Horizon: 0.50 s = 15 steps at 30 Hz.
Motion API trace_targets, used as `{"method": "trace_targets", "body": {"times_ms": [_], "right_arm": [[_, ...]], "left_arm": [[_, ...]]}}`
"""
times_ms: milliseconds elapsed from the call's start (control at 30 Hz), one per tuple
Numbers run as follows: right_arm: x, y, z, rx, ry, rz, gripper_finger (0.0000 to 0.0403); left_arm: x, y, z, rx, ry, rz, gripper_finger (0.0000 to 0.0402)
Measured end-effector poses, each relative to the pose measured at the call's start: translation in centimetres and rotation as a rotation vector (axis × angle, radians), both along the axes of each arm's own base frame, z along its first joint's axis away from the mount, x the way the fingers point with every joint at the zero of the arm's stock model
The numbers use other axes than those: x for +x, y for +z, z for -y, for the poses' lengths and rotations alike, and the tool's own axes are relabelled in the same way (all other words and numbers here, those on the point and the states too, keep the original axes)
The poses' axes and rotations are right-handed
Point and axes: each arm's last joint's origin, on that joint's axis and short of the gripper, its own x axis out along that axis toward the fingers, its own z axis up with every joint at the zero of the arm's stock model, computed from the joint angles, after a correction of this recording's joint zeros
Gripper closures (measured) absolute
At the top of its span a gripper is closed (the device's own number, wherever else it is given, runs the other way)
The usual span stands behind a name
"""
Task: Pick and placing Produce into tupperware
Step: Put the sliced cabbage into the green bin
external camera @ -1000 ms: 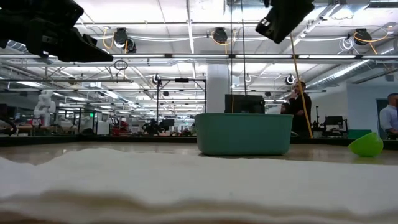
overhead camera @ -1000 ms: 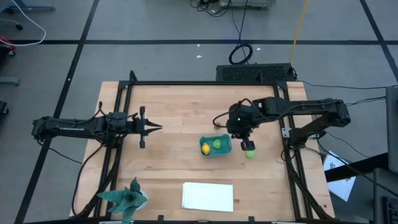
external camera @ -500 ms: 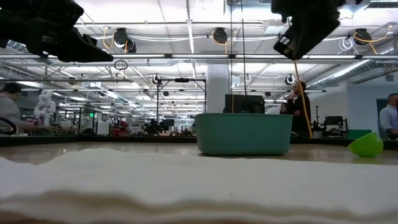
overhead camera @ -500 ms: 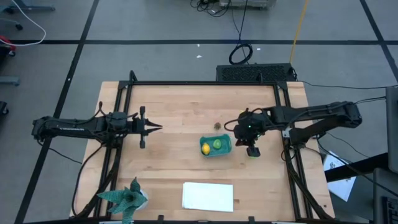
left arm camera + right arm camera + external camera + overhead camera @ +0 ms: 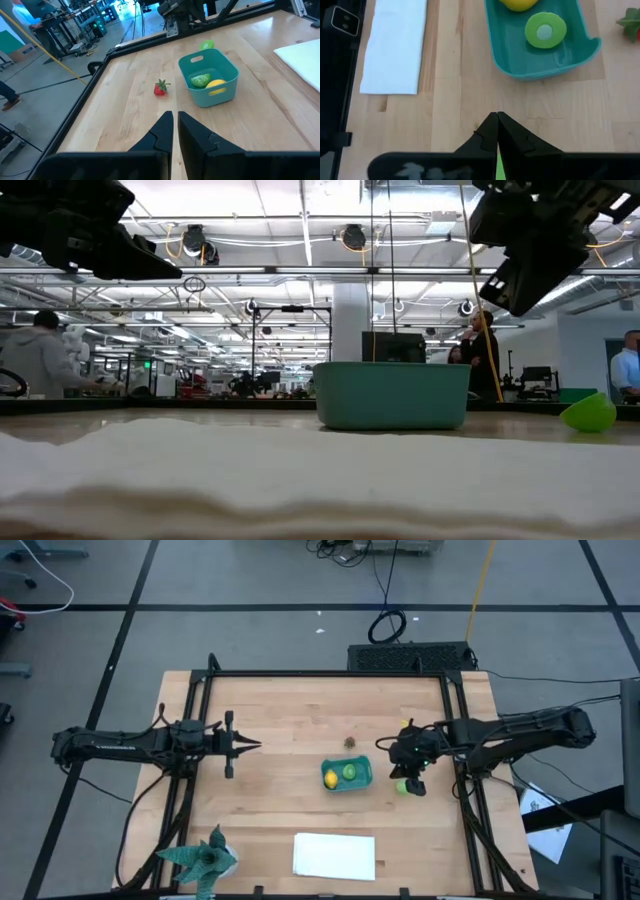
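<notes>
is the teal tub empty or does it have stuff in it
Not empty: the teal tub holds a yellow lemon piece and a green round piece.

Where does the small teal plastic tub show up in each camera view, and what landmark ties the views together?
High view: the small teal plastic tub lies just right of table centre.
Low view: its wall stands at centre.
Left wrist view: right of centre, past the fingers.
Right wrist view: at the top, cut off.
Shared landmark: the flat white rectangular sheet, seen in all four views.

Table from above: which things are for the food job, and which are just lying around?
For the job: teal plastic tub, yellow toy lemon and green round slice inside it, small red toy berry, bright green piece beside the tub.
Just lying about: flat white sheet, green spiky potted plant.
</notes>
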Motion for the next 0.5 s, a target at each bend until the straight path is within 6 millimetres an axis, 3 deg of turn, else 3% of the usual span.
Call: {"method": "trace_targets", "body": {"times_ms": [367, 500], "right_arm": [[-1.2, -0.8, 0.0, 0.020, -0.020, 0.179, 0.0403], [-1.9, -1.6, 0.0, 0.030, -0.034, 0.172, 0.0403]], "left_arm": [[0.0, -0.1, 0.0, -0.001, 0.000, -0.006, 0.0371], [0.0, -0.1, 0.0, -0.001, 0.000, -0.006, 0.0371]]}}
